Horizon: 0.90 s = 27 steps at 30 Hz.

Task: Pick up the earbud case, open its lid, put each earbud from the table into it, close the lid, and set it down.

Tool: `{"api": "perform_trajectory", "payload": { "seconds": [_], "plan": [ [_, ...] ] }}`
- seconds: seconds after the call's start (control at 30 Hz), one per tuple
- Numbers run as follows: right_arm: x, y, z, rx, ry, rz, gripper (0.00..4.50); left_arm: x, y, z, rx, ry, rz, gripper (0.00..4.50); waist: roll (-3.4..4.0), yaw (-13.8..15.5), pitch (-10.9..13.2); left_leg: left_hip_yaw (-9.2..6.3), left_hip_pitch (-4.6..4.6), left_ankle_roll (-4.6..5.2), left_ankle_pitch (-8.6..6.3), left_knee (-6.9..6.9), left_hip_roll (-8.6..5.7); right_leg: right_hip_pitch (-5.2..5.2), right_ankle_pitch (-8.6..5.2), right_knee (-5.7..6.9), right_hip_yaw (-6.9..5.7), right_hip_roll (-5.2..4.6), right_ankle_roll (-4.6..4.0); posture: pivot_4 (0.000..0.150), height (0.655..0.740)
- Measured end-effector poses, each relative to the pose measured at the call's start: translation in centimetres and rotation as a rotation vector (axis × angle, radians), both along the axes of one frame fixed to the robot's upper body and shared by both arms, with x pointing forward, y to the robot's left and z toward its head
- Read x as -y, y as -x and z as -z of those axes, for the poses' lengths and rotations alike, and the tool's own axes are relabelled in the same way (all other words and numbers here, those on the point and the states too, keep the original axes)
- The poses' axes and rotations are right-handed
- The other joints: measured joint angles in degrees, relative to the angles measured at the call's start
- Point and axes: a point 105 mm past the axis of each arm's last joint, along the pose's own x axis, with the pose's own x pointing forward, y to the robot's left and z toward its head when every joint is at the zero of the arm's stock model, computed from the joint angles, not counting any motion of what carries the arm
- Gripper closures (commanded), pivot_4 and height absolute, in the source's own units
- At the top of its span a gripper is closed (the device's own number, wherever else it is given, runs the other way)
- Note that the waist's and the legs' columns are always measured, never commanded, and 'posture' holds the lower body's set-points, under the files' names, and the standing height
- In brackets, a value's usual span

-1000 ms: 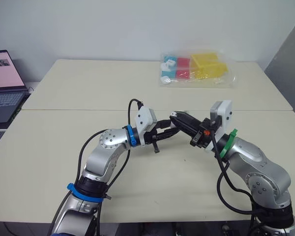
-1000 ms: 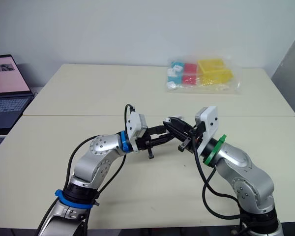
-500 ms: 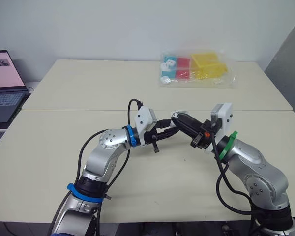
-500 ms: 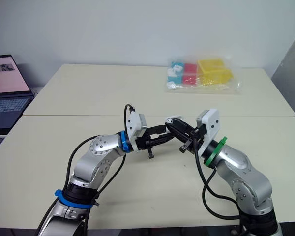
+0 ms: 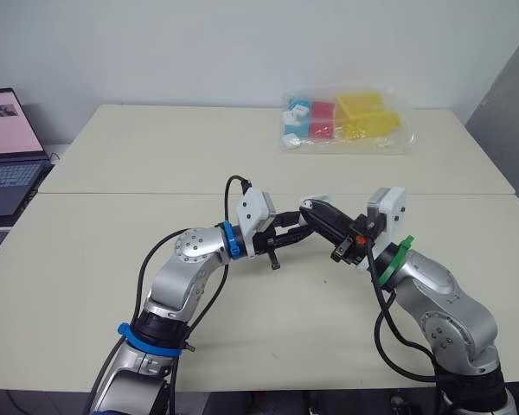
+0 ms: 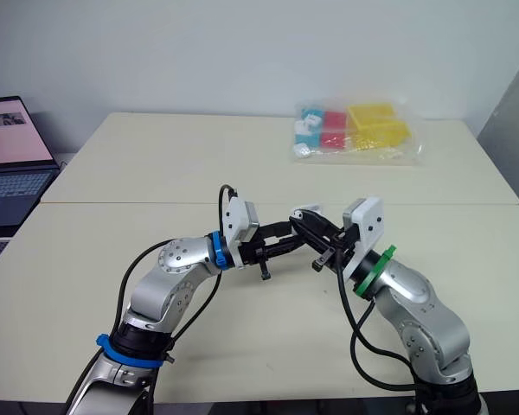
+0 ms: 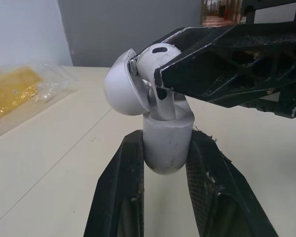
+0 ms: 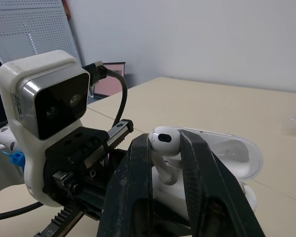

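Both arms are held bent at the elbow, with the forearms angled inward so that the grippers meet tip to tip in front of the body. The left gripper is closed on the body of the earbud case, which is held upright between its fingers. The right gripper is clamped on an earbud, whose stem is pointed into the case's mouth.

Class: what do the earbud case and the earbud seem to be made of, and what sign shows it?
The earbud case: probably hard white plastic, smooth with a soft sheen on its shell. The earbud: probably glossy white plastic; highlights on its head.
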Motion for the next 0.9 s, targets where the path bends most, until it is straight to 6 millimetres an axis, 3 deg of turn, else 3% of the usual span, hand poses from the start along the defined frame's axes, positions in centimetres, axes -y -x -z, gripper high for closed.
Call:
{"api": "perform_trajectory", "payload": {
  "seconds": [0.9],
  "plan": [
    [-0.04,-0.06,0.43,0.007,-0.008,0.013,4.08,-0.05,-0.09,0.12,-0.008,-0.003,-0.008,3.70,0.00,0.00,0.00,0.00,0.00,0.00,0.00,0.00,0.00,0.00,0.01,0.00,0.00,0.00,-0.01,0.150,0.7400]
  ]
}}
